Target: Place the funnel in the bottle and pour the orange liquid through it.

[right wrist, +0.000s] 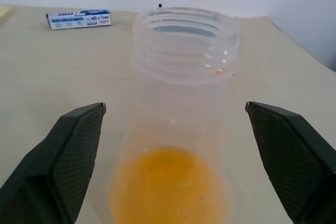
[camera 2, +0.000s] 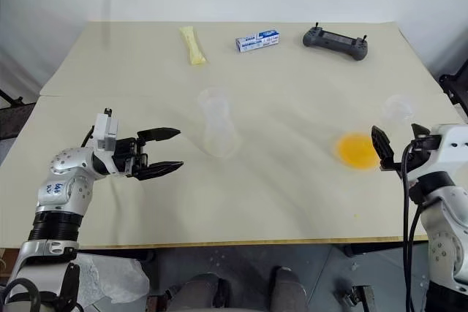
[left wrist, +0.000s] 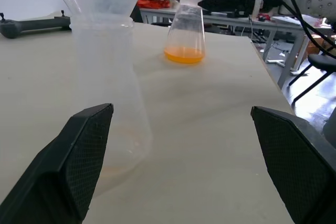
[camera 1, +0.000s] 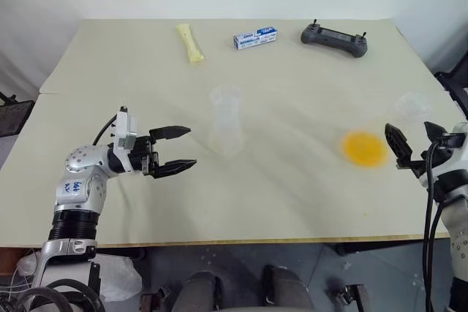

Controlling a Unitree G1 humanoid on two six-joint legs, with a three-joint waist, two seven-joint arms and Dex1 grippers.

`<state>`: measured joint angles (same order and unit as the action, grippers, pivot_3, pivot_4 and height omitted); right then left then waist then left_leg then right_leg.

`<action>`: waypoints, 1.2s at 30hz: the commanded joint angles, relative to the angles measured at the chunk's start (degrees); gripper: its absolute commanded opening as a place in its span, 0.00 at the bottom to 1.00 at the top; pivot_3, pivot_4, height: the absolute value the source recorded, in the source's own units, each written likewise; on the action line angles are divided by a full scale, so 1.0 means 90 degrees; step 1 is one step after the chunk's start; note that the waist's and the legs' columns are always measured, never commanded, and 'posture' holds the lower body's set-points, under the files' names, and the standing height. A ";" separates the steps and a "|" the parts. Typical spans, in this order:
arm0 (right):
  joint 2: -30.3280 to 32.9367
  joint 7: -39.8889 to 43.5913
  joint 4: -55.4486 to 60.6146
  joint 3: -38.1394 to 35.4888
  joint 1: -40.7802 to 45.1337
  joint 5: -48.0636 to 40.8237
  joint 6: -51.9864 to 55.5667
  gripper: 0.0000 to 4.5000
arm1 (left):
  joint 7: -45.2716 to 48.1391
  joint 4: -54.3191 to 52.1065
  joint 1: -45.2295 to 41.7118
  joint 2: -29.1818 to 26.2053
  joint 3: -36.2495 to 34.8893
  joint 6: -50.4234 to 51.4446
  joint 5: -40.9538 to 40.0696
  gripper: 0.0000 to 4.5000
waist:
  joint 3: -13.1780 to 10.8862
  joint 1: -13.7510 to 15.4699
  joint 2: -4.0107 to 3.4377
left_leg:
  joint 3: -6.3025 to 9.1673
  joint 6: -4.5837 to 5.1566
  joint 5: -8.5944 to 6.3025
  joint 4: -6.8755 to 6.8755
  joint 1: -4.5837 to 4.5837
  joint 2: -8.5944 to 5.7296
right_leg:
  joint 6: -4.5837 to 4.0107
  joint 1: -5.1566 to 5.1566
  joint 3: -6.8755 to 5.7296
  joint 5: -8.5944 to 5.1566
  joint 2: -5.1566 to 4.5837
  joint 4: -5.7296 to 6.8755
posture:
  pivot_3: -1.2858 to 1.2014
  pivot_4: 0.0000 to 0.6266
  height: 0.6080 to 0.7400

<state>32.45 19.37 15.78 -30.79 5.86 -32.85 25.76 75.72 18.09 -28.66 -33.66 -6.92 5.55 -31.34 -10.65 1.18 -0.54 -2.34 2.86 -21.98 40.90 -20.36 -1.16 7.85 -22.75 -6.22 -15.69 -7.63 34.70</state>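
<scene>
Funnel sits in the bottle; I line up my right gripper (right wrist: 173, 161) on the flask of orange liquid (right wrist: 170, 187).

The clear plastic flask with wide ribbed rim (right wrist: 186, 40) stands between my spread right fingers, not touched. It looks light, smooth and slippery, so I would grip the neck under the ribs. The colourless see-through funnel (left wrist: 100, 1) rests in the clear tapering bottle (left wrist: 107, 93), just ahead of my left gripper (camera 1: 173, 150), fingers spread too, holding nothing.
</scene>
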 commanded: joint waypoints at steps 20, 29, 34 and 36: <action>0.0109 0.0169 -0.0321 0.0221 0.1085 0.0053 -0.0041 0.54 | -0.0008 -0.0066 -0.0219 -0.0027 -0.0166 -0.0093 -0.0029 1.00 | -0.0014 -0.0003 -0.0024 | 0.0003 0.0000 0.0000 -0.0001 -0.0005 0.0001 | 0.0000 0.0000 -0.0006 0.0000 -0.0002 -0.0006 | 0.52 0.24 1.00; 0.0375 -0.0640 0.1234 0.1434 0.2193 0.0605 0.0982 0.54 | 0.0629 0.1279 -0.1106 0.0019 -0.0018 -0.0430 0.0187 1.00 | -0.0019 -0.0039 -0.0034 | 0.0001 -0.0001 0.0000 -0.0001 -0.0015 0.0001 | 0.0000 -0.0017 -0.0010 0.0000 0.0001 -0.0002 | 0.52 0.24 1.00; 0.0977 -0.0536 0.1555 0.2863 0.2994 0.1577 0.1553 0.54 | 0.0925 0.2271 -0.1764 0.0073 -0.0036 -0.0782 0.0428 1.00 | -0.0018 -0.0030 -0.0032 | 0.0000 0.0001 0.0001 0.0019 -0.0096 -0.0007 | 0.0004 -0.0092 -0.0016 0.0002 -0.0001 0.0012 | 0.52 0.24 1.00; 0.1226 -0.0242 0.1528 0.3620 0.3486 0.1970 0.1714 0.54 | 0.0987 0.2600 -0.1994 0.0093 -0.0060 -0.0817 0.0487 1.00 | -0.0019 -0.0043 -0.0031 | -0.0007 0.0003 0.0002 0.0019 -0.0104 -0.0012 | 0.0004 -0.0102 -0.0019 0.0002 -0.0004 0.0017 | 0.52 0.24 1.00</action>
<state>42.14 15.73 26.74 -0.55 34.65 -18.05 41.02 83.85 40.64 -44.87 -32.60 -6.69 -0.72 -27.24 -10.82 0.79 -0.82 -2.43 2.88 -21.96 41.08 -21.33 -1.26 7.89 -23.70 -6.41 -15.67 -7.66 34.85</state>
